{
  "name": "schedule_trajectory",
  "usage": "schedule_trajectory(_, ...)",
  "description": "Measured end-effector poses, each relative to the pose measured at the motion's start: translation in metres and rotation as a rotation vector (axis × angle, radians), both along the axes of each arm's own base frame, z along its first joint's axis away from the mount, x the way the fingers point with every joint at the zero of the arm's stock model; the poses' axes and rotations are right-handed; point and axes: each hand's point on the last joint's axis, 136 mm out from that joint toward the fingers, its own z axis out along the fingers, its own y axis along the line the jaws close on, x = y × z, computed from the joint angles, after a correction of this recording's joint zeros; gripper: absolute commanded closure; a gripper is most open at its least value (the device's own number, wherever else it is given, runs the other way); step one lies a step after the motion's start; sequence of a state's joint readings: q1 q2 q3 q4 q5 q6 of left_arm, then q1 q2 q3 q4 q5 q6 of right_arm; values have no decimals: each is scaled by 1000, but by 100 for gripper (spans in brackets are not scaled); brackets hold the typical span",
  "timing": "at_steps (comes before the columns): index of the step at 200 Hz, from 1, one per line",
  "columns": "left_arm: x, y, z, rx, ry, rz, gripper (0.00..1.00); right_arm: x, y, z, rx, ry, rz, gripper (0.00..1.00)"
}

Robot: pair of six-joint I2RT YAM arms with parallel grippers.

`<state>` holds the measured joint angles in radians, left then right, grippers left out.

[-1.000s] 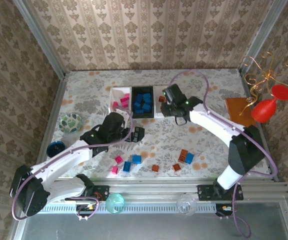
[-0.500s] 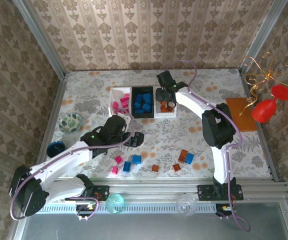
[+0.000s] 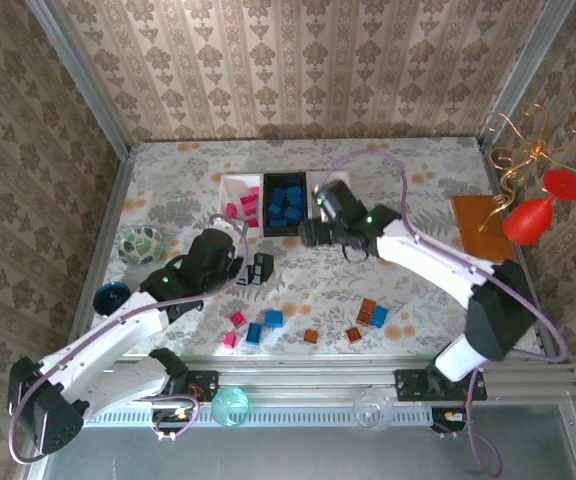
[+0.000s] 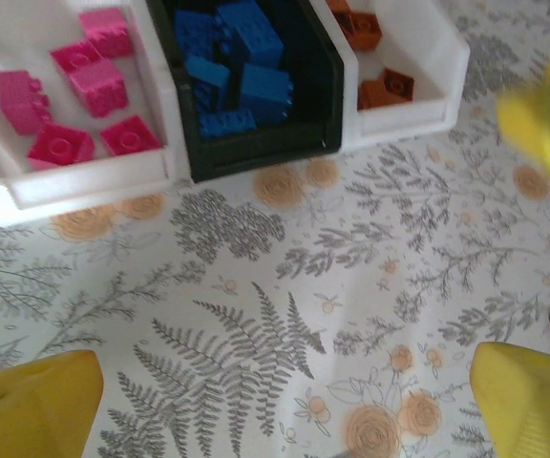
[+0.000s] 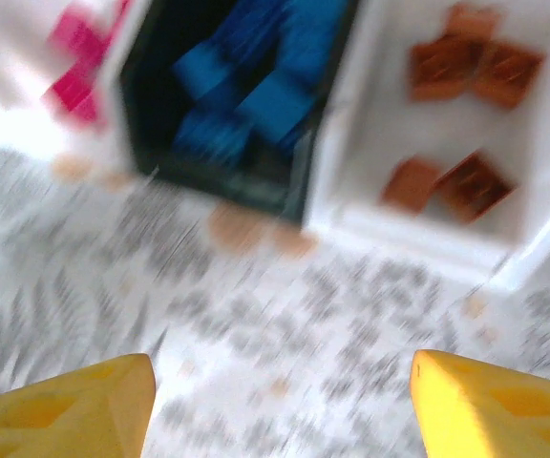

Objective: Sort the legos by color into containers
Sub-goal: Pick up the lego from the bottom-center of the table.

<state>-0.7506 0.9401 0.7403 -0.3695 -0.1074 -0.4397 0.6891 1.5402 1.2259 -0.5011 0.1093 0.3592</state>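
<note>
The left fingers (image 4: 31, 401) gape wide and empty over bare worktop (image 4: 256, 315) just in front of the containers (image 4: 84, 186). The right fingers (image 5: 65, 405) stand apart, holding nothing, near the containers' front edge. Loose legos (image 3: 273, 318) lie along the worktop's near edge.

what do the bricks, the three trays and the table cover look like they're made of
The bricks: probably hard moulded plastic, judging by the studded tops, crisp edges, even saturated colour and slight sheen.
The trays: seemingly thin rigid plastic, with smooth, uniform white or black walls.
The table cover: a printed sheet, fabric or vinyl, with a flat, matte floral pattern; which one is unclear.
</note>
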Motion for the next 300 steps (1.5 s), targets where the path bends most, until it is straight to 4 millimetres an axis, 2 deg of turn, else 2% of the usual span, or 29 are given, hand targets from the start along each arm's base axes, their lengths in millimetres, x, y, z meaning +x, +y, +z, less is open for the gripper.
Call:
schedule_trajectory(16, 4, 8, 5, -9, -13, 27, 0, -46, 14, -18, -34, 60, 124, 27)
schedule_trajectory(28, 7, 14, 5, -13, -17, 48, 0, -80, 20, -40, -84, 125, 209, 26)
schedule_trajectory(47, 10, 24, -1, -8, -5, 80, 0, -130, 20, -76, -186, 233, 328, 26)
schedule_trajectory(61, 11, 29, -9, 0, 11, 95, 0, -158, 21, -93, -244, 294, 400, 26)
schedule_trajectory(82, 9, 31, -16, 1, 31, 96, 0, -179, 25, -106, -298, 330, 470, 27)
schedule_trajectory(126, 8, 29, -19, -6, 47, 83, 0, -198, 29, -127, -371, 377, 563, 35)
schedule_trajectory(162, 8, 28, -21, -6, 56, 77, 0, -200, 26, -140, -410, 400, 586, 51)
schedule_trajectory(200, 8, 27, -22, -3, 62, 75, 0, -198, 30, -140, -406, 386, 605, 70)
schedule_trajectory(234, 8, 26, -28, 6, 79, 72, 0, -188, 35, -136, -362, 367, 578, 77)
schedule_trajectory(251, 8, 25, -28, 4, 81, 68, 0, -171, 32, -127, -313, 340, 520, 79)
schedule_trajectory(266, 8, 24, -28, 2, 84, 64, 0, -147, 25, -109, -252, 297, 438, 79)
schedule_trajectory(300, 9, 21, -32, 2, 96, 56, 0, -58, -11, -61, -120, 150, 124, 79)
